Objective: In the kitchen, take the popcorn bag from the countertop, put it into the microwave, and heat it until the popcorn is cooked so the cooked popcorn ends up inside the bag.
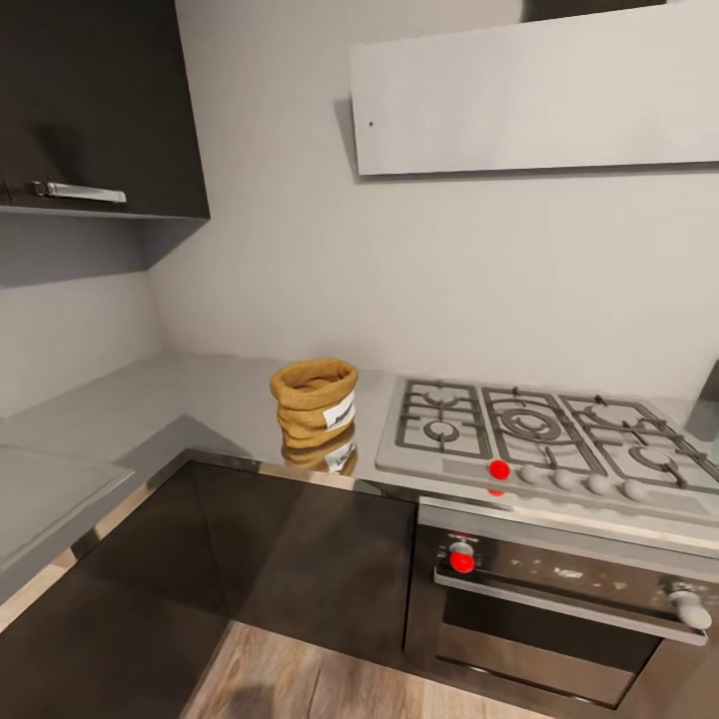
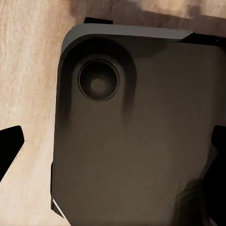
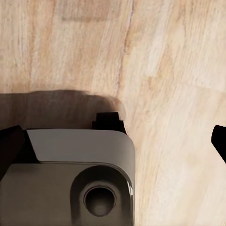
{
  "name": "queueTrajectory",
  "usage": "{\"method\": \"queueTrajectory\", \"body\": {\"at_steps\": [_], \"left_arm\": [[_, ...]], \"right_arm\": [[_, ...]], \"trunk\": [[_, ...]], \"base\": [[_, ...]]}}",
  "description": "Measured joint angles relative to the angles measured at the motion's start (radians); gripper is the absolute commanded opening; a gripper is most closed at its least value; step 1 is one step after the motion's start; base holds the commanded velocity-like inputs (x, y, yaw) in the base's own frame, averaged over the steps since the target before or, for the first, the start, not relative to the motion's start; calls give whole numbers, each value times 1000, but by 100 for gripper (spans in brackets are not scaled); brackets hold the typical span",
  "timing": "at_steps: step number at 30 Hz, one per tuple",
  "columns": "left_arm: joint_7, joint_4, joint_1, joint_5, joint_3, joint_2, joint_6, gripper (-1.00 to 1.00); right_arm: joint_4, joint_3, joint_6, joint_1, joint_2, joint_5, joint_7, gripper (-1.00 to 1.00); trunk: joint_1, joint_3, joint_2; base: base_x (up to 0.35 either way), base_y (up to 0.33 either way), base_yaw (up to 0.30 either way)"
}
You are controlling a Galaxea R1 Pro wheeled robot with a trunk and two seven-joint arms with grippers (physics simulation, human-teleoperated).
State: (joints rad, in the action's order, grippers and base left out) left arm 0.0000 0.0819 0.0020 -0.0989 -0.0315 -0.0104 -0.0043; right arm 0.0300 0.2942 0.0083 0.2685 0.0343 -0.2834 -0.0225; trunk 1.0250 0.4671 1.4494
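Note:
The popcorn bag [image 1: 314, 401], a brown burlap sack with a rolled rim and a white label, stands upright on the grey glossy countertop [image 1: 200, 399] in the corner, just left of the hob. Its mouth faces up and the popcorn inside is hidden. The microwave is out of view. In the left wrist view my left gripper [image 2: 113, 150] is open, its dark fingertips [image 2: 10, 146] wide apart over my own dark base. In the right wrist view my right gripper [image 3: 113, 141] is open too, hanging above the wooden floor. Both grippers hold nothing.
A gas hob [image 1: 559, 439] with grey knobs and one red knob lies right of the sack, above a built-in oven [image 1: 559, 609]. Dark cabinet fronts [image 1: 300, 559] run under the counter, a dark wall cabinet [image 1: 90, 100] hangs upper left, and a pale hood [image 1: 539, 90] sits above the hob. Wooden floor [image 1: 300, 689] lies below.

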Motion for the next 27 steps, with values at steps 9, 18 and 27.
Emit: {"method": "queueTrajectory", "body": {"at_steps": [9, 18, 27], "left_arm": [[0, 0, 0, 0, 0, 0, 0, 100], [0, 0, 0, 0, 0, 0, 0, 100], [8, 1, 0, -11, -2, -1, 0, 100]], "right_arm": [[0, 0, 1, 0, -4, 1, 0, 100], [0, 0, -1, 0, -1, 0, 0, 100], [0, 0, 0, 0, 1, -1, 0, 100]], "trunk": [[0, 0, 0], [0, 0, 0], [0, 0, 0]], "base": [[0, 283, 0], [0, 269, 0], [0, 15, 0]]}}
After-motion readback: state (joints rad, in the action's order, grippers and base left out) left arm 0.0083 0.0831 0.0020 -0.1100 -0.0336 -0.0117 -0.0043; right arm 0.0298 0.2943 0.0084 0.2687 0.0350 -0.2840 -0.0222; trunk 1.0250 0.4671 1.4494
